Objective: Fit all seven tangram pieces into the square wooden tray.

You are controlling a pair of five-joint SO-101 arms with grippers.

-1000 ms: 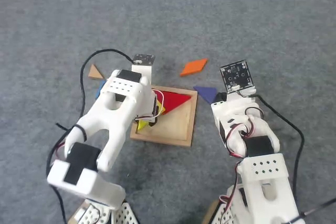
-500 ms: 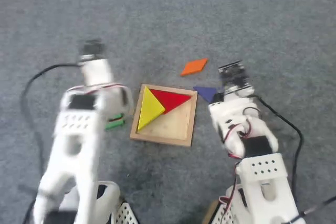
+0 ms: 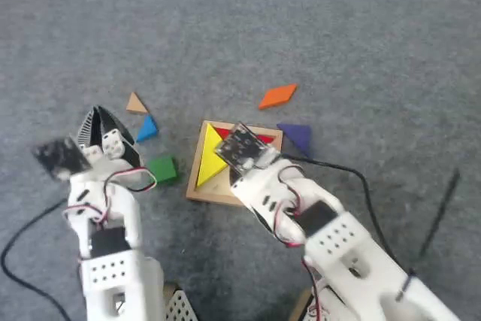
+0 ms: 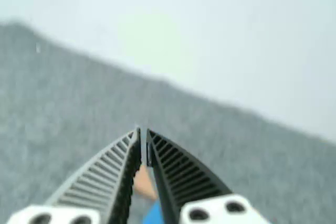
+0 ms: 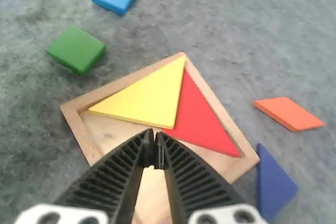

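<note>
high / tray: square wooden tray (image 3: 194, 180) sits mid-mat. The right arm (image 3: 316, 223) lies across it and its wrist hides much of the floor.
high / seated: yellow triangle (image 3: 210, 157) and red triangle (image 3: 264, 139) are in the tray, edge to edge. That makes two of seven.
high / loose: green square (image 3: 161, 168) is just beside the rim on the left arm's side. Blue triangle (image 3: 146, 128) and tan triangle (image 3: 135, 103) lie farther out that way. Dark-blue triangle (image 3: 298, 137) is near the far corner, with the orange parallelogram (image 3: 278, 95) beyond it.
high / left gripper (image 3: 98, 114): up off the mat near the blue triangle, well apart from the tray.
high / risk: the green square is close to both arms, so if both go for it they could clash.
left wrist / state: fingers pressed together with nothing between them. Tan and blue triangles peek out past them.
left wrist / risk: if it comes down closed it would shove a flat piece across the mat, not grip it.
right wrist / right gripper (image 5: 156, 139): jaws together and empty. The tips are over bare tray floor, just beside the seam between yellow and red.
right wrist / risk: dropping or sweeping from here could knock the seated triangles out of square or drag the tray, which looks unfixed. Later pieces would then jam.
right wrist / risk 2: the loose pieces are thin, so a grip on their edges could slip.
</note>
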